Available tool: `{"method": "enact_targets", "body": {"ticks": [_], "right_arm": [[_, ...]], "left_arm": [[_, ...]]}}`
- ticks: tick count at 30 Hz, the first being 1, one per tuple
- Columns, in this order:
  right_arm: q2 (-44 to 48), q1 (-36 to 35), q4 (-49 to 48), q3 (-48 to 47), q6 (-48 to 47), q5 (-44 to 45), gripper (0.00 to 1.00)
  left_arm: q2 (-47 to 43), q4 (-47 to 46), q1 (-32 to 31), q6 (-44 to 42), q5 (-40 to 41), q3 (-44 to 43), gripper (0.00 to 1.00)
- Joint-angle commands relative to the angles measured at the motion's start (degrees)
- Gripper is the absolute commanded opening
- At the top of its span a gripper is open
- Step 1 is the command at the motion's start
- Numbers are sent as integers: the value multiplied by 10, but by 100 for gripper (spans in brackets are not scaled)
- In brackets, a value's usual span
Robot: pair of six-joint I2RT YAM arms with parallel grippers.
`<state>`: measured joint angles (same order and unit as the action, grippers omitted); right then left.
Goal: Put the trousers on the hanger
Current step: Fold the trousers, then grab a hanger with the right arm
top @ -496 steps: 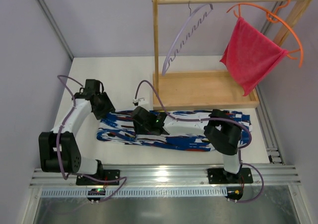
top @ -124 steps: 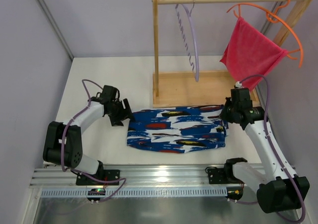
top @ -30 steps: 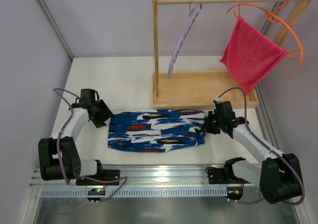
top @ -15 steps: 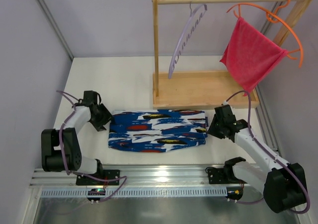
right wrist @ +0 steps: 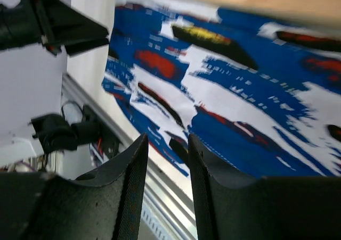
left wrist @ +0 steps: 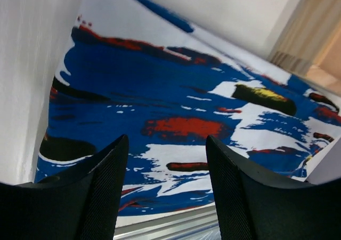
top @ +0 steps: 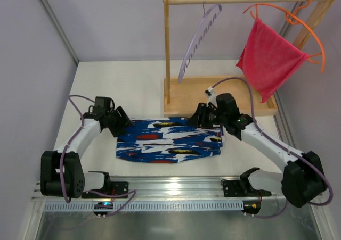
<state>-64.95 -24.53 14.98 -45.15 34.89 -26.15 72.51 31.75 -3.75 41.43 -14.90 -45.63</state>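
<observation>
Fingers stand apart, empty, on the left gripper (left wrist: 166,197) and right gripper (right wrist: 162,197), at one folded royal-blue patterned fabric trousers (top: 168,141). Two thin plastic hangers hang far: pale lavender hanger (top: 198,40), orange hanger (top: 290,19).

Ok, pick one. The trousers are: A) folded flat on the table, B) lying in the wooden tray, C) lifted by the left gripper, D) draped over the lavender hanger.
A: the trousers lie folded on the table, and the hanger hangs bare.

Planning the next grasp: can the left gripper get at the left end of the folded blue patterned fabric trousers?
Probably yes: the left gripper sits open right beside that end of the trousers, with nothing lying between them.
</observation>
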Motion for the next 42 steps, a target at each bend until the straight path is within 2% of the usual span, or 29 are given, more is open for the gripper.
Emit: {"method": "enact_targets", "body": {"ticks": [1, 5, 7, 11, 16, 18, 21, 23, 26, 30, 33, 37, 38, 40, 42], "right_arm": [[-62, -52, -173, 58, 51, -96, 39], [-93, -57, -314, 217, 96, -67, 39], [-112, -47, -322, 250, 85, -43, 39], [-144, -22, -369, 306, 85, -47, 38], [-87, -18, -264, 280, 52, -21, 38], [-16, -18, -189, 249, 45, -3, 38], [40, -13, -70, 179, 18, 50, 38], [44, 4, -27, 145, 6, 78, 38], [19, 46, 1, 151, 16, 115, 38], [12, 51, 23, 182, 50, 178, 38], [16, 51, 45, 189, 74, 211, 38], [18, 49, 108, 149, 73, 251, 38], [23, 48, 126, 135, 68, 283, 38], [46, 48, 166, 99, 46, 310, 39], [79, 44, 225, 23, 31, 337, 45]], "left_arm": [[31, -34, -1, 24, -31, 40, 61], [64, -20, 2, 22, 22, 52, 62], [76, -18, 11, 21, 54, 54, 63], [101, -12, 32, 21, 87, 55, 63], [96, 0, 36, 17, 74, 40, 63], [69, 8, 35, 7, 62, 25, 63], [46, 1, 35, -16, 46, -8, 64], [51, -10, 36, -18, 35, -31, 64], [83, -35, 35, -14, 15, -46, 64], [123, -91, 35, 7, -15, -29, 64], [166, -109, 69, 20, -22, -30, 64], [213, -34, 73, 9, -36, -93, 63], [213, -25, 73, 7, -44, -103, 63], [179, 3, 73, -6, -43, -127, 64], [124, 17, 73, -15, -39, -140, 66]]}}
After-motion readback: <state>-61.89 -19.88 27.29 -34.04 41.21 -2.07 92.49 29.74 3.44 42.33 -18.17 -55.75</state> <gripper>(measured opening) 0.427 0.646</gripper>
